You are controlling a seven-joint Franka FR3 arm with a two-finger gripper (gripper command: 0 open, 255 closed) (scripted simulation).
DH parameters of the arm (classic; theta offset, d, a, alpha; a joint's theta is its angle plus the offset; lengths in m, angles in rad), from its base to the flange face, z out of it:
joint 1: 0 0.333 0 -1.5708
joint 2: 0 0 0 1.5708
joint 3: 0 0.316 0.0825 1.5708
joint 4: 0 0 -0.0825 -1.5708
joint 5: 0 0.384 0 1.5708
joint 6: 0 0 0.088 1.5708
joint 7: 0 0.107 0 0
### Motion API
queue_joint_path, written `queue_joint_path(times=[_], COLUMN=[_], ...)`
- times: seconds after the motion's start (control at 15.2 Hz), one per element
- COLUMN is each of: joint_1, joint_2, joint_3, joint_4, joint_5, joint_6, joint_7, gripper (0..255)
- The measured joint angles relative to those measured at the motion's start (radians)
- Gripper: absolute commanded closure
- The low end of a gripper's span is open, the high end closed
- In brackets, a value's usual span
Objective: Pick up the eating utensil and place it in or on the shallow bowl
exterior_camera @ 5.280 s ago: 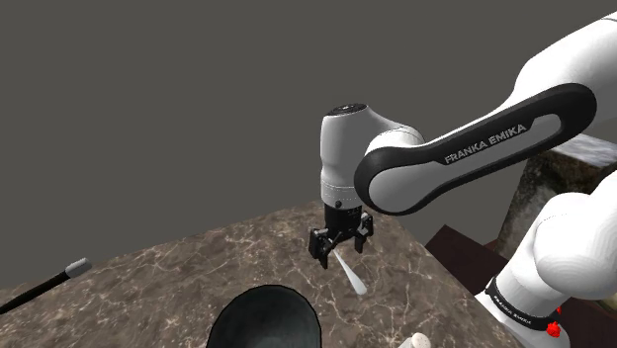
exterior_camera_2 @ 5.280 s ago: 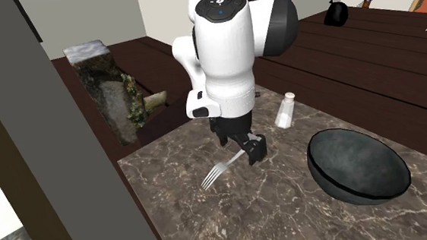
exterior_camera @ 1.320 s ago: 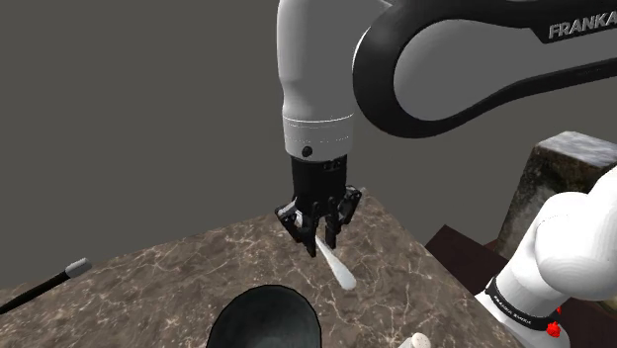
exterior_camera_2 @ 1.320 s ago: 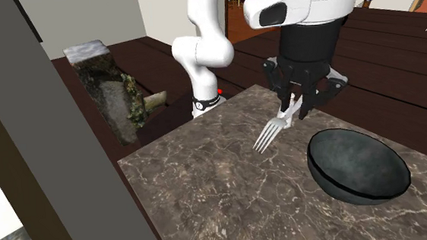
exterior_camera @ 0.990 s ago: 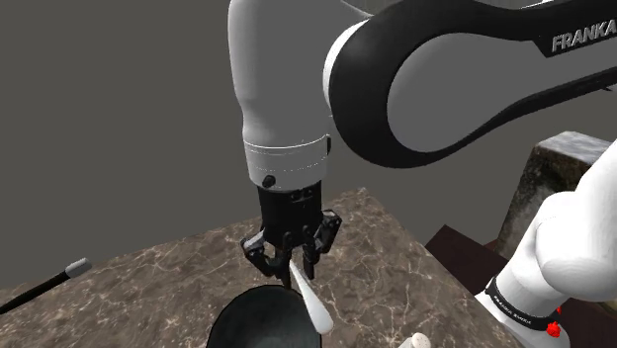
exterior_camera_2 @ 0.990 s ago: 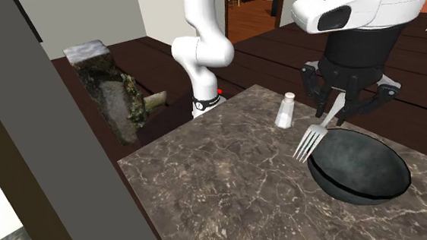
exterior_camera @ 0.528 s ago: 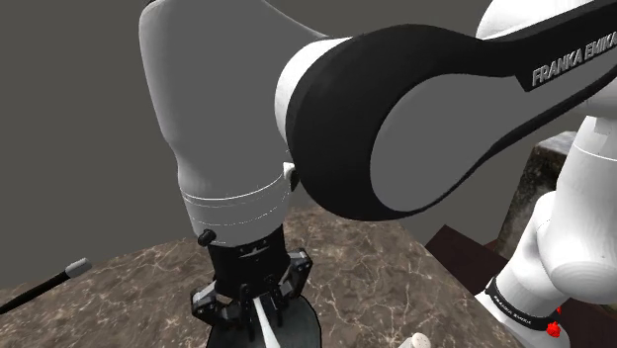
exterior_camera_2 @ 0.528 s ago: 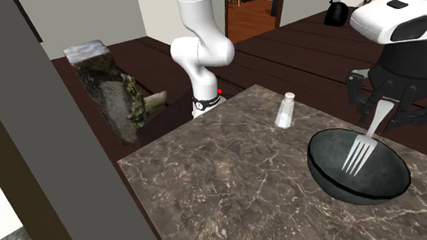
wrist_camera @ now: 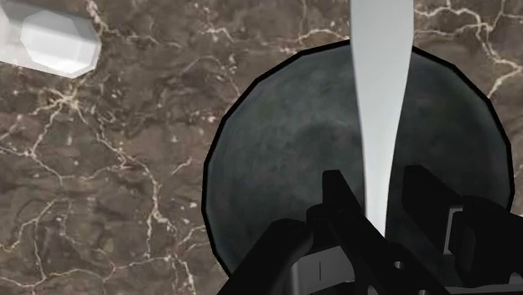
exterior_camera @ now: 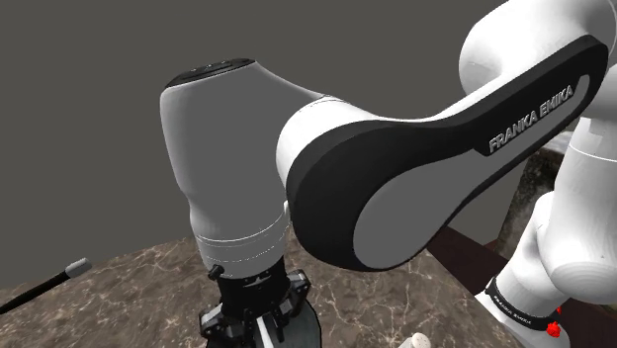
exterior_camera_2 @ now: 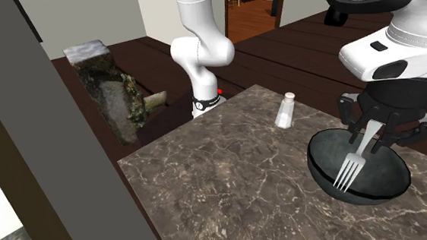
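Observation:
A pale silver fork (exterior_camera_2: pixel 352 166) hangs tines-down over the inside of the dark shallow bowl (exterior_camera_2: pixel 321 176), which sits on the marble tabletop. My black gripper (exterior_camera_2: pixel 370 134) is shut on the fork's handle, just above the bowl. In the wrist view the pale handle (wrist_camera: pixel 381 109) runs out from between the two fingers (wrist_camera: pixel 339 201), with the round dark bowl (wrist_camera: pixel 277 168) straight below. In the shoulder view the gripper (exterior_camera: pixel 259 321) is low at the picture's bottom edge, under the arm's big white link, and the handle (exterior_camera: pixel 267 334) shows between its fingers.
A white shaker (exterior_camera_2: pixel 284 110) stands on the marble table (exterior_camera_2: pixel 209 192) beside the bowl, towards the arm's base; the wrist view shows the shaker (wrist_camera: pixel 54 38) too. A black stick with a grey tip (exterior_camera: pixel 71 268) lies at the shoulder view's left. A mossy stone block (exterior_camera_2: pixel 111 91) stands beyond the table.
The arm has carried the fork across the table from beside the bowl to over it, then lowered it a little. The grip has stayed shut on the handle.

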Motion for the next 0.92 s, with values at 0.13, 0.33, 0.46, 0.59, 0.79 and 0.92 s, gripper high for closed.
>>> queue_joint_path(times=[0.13, 0.33, 0.46, 0.59, 0.79, 0.92], joint_1=[0.001, 0.002, 0.003, 0.003, 0.003, 0.003], joint_2=[0.003, 0.005, 0.005, 0.005, 0.005, 0.005], joint_3=[0.0, -0.001, -0.001, -0.001, -0.001, -0.001], joint_4=[-0.01, -0.011, -0.012, -0.012, -0.012, -0.012], joint_5=[-0.002, -0.004, -0.004, -0.004, -0.004, -0.004], joint_6=[0.012, 0.016, 0.016, 0.016, 0.016, 0.016], joint_7=[0.001, 0.003, 0.003, 0.003, 0.003, 0.003], gripper=[255, 255, 255, 0, 0, 0])
